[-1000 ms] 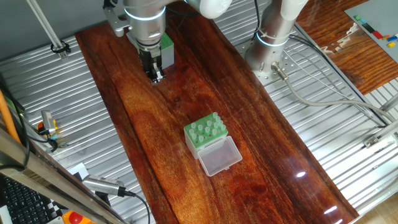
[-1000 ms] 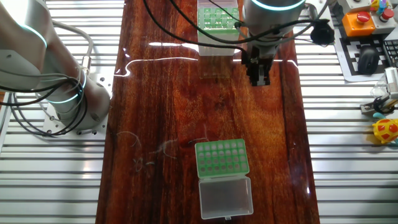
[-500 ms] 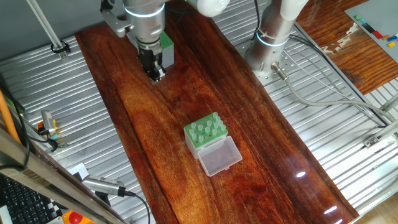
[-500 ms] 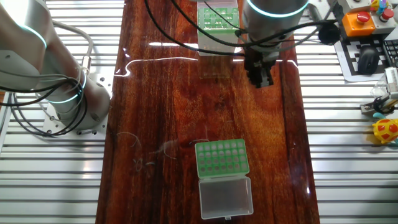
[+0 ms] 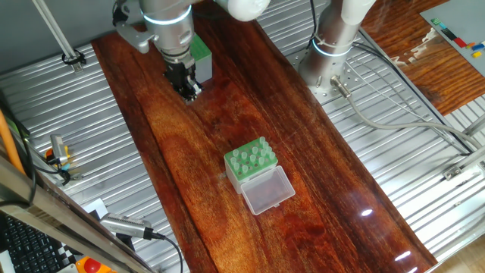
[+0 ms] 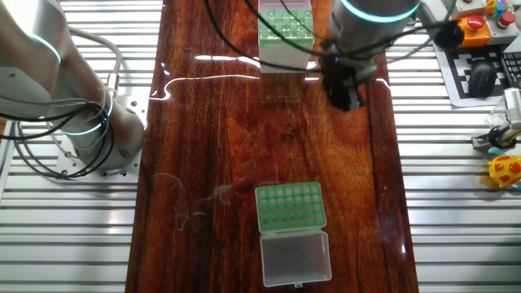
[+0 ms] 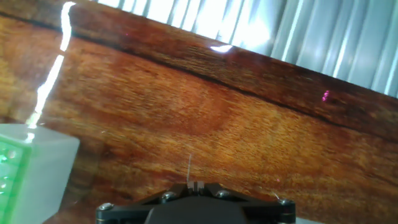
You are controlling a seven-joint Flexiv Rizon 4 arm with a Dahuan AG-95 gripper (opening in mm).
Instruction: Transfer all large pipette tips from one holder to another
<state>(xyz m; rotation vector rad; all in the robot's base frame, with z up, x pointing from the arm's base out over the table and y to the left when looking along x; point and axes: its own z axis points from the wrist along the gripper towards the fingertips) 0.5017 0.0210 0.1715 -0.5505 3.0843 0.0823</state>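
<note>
One fixed view: your end effector point(image 5: 189, 92) hangs above the counter point(image 5: 303, 152), just beside the taller translucent box point(image 5: 200, 54). Fingers look pressed together; whether they pinch a tip, you cannot tell. Since the earlier frame, the hand has turned slightly in place beside the box.

The other fixed view: end effector point(image 6: 345, 99) right of the box point(image 6: 286, 32). The low green rack point(image 6: 291, 206), clear lid point(image 6: 295, 258) open flat, sits well apart from the box.

Hand view: box corner point(image 7: 31, 168) at lower left; a thin pale line that may be a pipette tip point(image 7: 189, 168) projects ahead of the fingers.
</note>
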